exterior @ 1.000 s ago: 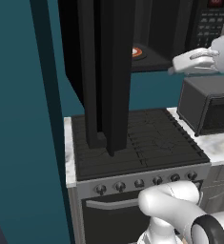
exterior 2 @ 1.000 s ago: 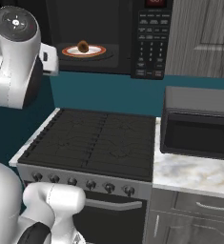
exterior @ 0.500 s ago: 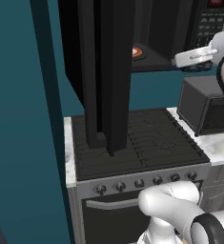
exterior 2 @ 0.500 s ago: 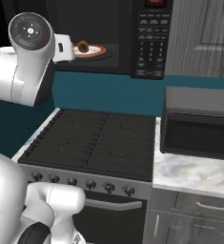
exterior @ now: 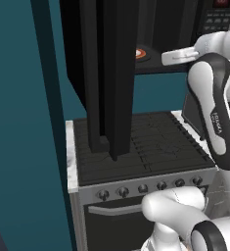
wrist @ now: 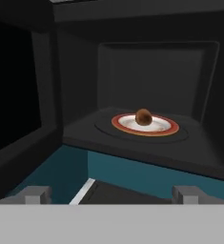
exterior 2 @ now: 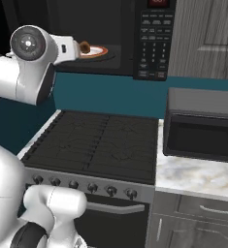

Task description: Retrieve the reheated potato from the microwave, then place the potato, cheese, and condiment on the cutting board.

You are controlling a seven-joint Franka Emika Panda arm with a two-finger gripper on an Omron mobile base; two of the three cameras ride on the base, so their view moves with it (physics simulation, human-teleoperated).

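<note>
- Microwave (exterior 2: pixel 149 38) door (exterior: pixel 109 73) hangs wide open, swung out over the stove (exterior 2: pixel 93 145).
- Inside, the potato (wrist: pixel 143 116) sits in the middle of a white plate (wrist: pixel 163 126) with a red rim, on the oven floor.
- Gripper (wrist: pixel 112 193) is level with the opening, just outside it, aimed straight at the potato.
- Fingers (wrist: pixel 36 194) spread wide apart, nothing between them.
- From the right, the hand (exterior 2: pixel 67 48) sits at the left edge of the cavity, potato (exterior 2: pixel 85 47) right beside its tip.
- A dark grey box appliance (exterior 2: pixel 203 128) stands on the marble counter (exterior 2: pixel 193 177), right of the stove.
</note>
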